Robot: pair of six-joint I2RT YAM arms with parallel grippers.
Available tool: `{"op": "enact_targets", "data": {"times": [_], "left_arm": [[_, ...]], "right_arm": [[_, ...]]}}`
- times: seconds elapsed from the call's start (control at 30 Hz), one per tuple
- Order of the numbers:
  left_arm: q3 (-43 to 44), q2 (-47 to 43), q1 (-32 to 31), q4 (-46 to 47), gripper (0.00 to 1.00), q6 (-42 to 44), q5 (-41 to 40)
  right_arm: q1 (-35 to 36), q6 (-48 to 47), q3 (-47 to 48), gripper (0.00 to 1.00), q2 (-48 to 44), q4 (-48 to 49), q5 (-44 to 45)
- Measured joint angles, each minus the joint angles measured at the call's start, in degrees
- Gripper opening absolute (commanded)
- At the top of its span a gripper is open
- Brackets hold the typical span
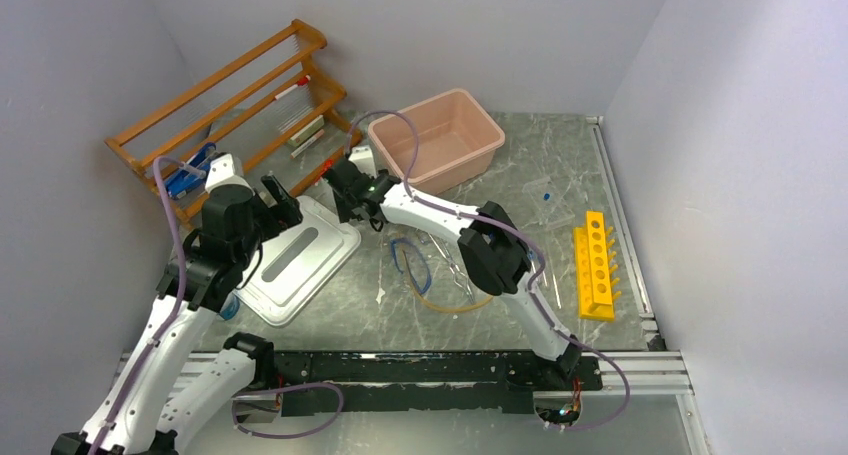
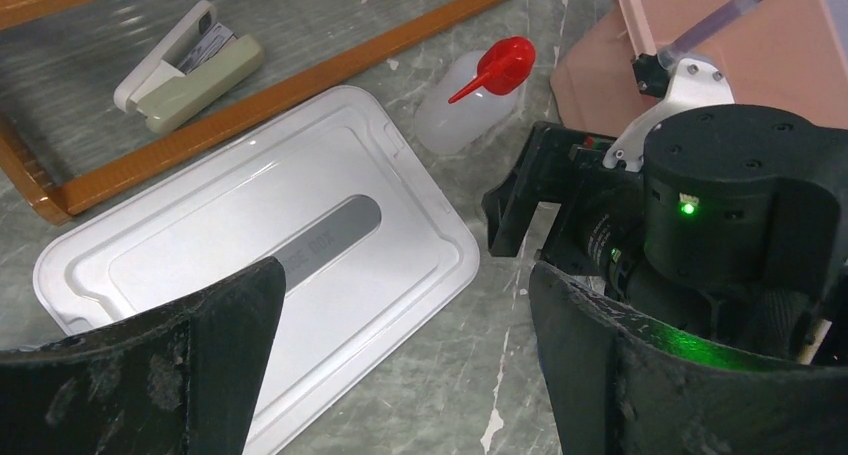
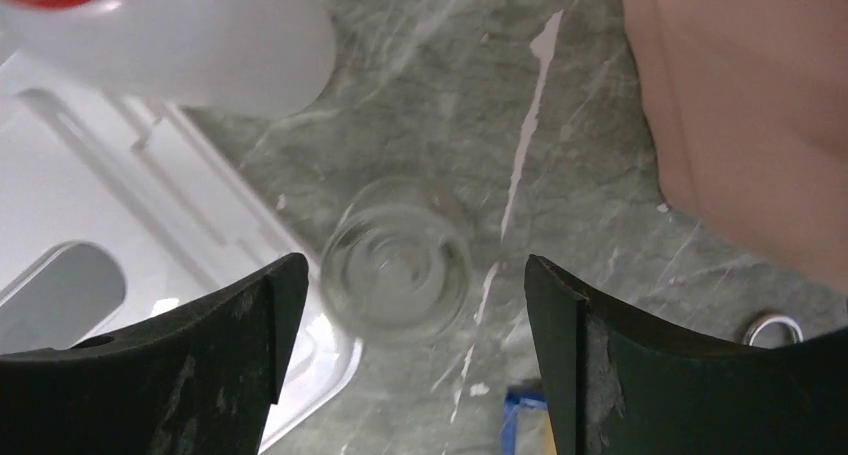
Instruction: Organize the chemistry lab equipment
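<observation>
The white red-capped squeeze bottle [image 2: 470, 95] lies on the table between the white lid [image 2: 260, 245] and the pink tub [image 2: 720, 35]. My right gripper [image 3: 410, 270] is open, pointing down over a small clear glass vessel [image 3: 398, 270] next to the bottle [image 3: 200, 45]. My left gripper [image 2: 400, 295] is open and empty above the lid's far end. In the top view the blue-framed goggles [image 1: 410, 260], tan tubing [image 1: 450, 302], metal tongs [image 1: 458, 273], a blue-capped tube [image 1: 547, 195] and the yellow tube rack [image 1: 595, 265] lie on the table. The two grippers, left [image 1: 283, 203] and right [image 1: 343, 193], are close together.
The orange wooden shelf rack [image 1: 240, 105] stands at the back left, with a stapler-like item [image 2: 190, 65] inside its frame. The pink tub [image 1: 440, 135] is at the back centre. The lid [image 1: 300, 255] lies flat left of centre. A small metal ring [image 3: 770, 327] lies near the tub.
</observation>
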Motion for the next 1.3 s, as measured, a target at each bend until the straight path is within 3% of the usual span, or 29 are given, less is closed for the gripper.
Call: {"op": "enact_targets", "data": {"times": [0.3, 0.5, 0.77, 0.93, 1.1, 1.3], "left_arm": [[-0.07, 2.73, -0.02, 4.94, 0.94, 0.22, -0.24], [-0.11, 5.95, 0.00, 7.10, 0.93, 1.07, -0.42], [-0.11, 7.26, 0.00, 9.62, 0.94, 2.58, -0.39], [-0.13, 7.78, 0.00, 11.45, 0.94, 3.43, -0.37], [-0.11, 8.94, 0.00, 14.08, 0.94, 3.96, 0.74], [-0.11, 12.26, 0.00, 16.48, 0.93, 4.87, 3.02]], "right_arm": [[-2.62, -2.60, 1.99, 0.56, 3.96, 2.64, -3.67], [-2.47, -4.22, 2.51, 0.30, 4.46, 2.54, -4.79], [-2.58, -8.28, 10.56, 0.27, 3.96, -1.97, -5.95], [-4.13, -11.08, 14.19, 0.27, -1.33, -3.63, -8.92], [-9.31, -12.63, 16.15, 0.27, -6.82, -2.86, -10.75], [-17.68, -14.60, 21.33, 0.27, -5.57, -1.38, -11.37]]}}
